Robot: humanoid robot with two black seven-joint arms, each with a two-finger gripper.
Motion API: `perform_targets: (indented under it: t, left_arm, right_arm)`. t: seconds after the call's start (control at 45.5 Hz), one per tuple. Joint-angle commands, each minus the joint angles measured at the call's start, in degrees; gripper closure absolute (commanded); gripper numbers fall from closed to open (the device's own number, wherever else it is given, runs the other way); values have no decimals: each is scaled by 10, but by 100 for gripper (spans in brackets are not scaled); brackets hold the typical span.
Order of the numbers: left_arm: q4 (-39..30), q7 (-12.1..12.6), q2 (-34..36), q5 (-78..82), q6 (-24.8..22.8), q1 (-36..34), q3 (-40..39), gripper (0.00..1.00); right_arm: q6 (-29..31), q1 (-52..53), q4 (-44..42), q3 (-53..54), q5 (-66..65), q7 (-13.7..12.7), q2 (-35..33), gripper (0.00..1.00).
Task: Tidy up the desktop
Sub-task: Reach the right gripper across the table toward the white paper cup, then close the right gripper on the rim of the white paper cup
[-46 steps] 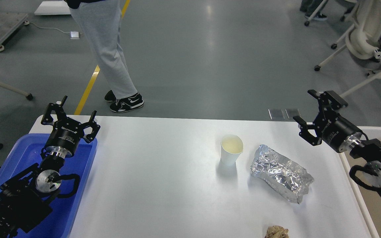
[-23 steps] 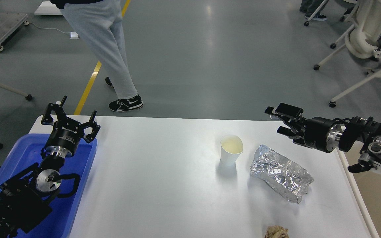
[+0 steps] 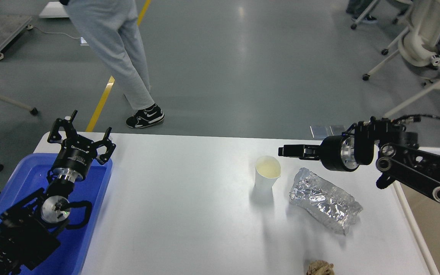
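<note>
Head view: the desktop [image 3: 189, 214] fills the lower middle of the picture, white and wide. On its right half stand three loose items: an upright white paper cup [image 3: 267, 172], a crumpled silver foil package [image 3: 324, 200] just to the cup's right, and a small brownish crumpled wad [image 3: 320, 268] at the near edge, partly cut off by the frame. A blue tray [image 3: 90, 214] sits on the desktop's left end, and the rim of a cream bin [image 3: 414, 225] shows along the right edge.

The right gripper [image 3: 288, 150] reaches in from the right, pointing leftward above the desktop, its tip above and to the right of the cup's rim and beyond the far end of the foil package. It is seen edge-on, so I cannot tell whether its fingers are parted or closed; nothing appears to be held. The left gripper [image 3: 79, 133] hovers over the far corner of the blue tray with its fingers spread wide and empty.

The foil package lies with its long axis running from far-left to near-right. The cup and the foil are both far nearer the right arm than the left, so the next pick probably falls to the right gripper, which would have to drop slightly toward whichever it takes.
</note>
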Motion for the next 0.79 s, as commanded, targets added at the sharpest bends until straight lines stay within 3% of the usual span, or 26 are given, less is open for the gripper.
perform_targets:
  t: [0.0, 0.11, 0.768]
  left_arm:
    - [0, 0, 1, 0, 0, 0, 0, 0]
    - [0, 0, 0, 0, 0, 0, 0, 0]
    - [0, 0, 0, 0, 0, 0, 0, 0]
  right_arm:
    - [-64, 45, -96, -111, -56, -2, 82, 1]
    - [-122, 33, -118, -152, -77, -2, 110, 1]
    - [-117, 9, -226, -144, -77, 5, 194, 1]
